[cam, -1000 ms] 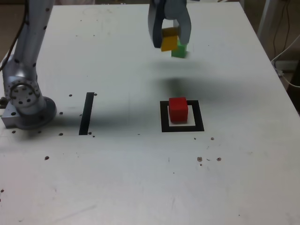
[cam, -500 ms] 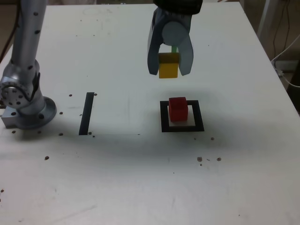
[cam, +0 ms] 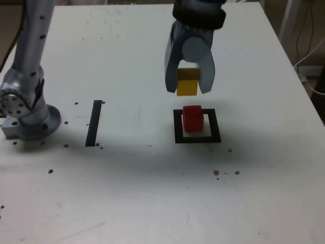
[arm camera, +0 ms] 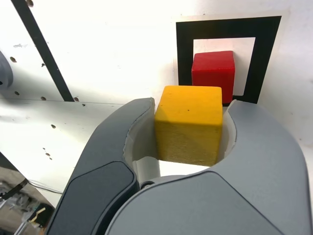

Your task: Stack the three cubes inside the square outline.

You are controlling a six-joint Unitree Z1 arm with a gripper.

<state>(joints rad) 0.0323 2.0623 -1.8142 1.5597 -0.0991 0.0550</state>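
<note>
White table (cam: 127, 193), square outline (cam: 198, 138) holding red cube (cam: 193, 117), black tape strip (cam: 94, 122), possibly dirt specks

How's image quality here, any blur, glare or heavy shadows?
Exterior view: the hand holding the yellow cube looks slightly soft; a broad diffuse shadow crosses the table. Wrist view: yellow cube and red cube sharp, white tabletop bright, nearly washed out.

Open air above red cube (cam: 193, 118)

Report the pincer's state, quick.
Pincer: closed on the yellow cube, held in the air above the red cube.
</note>
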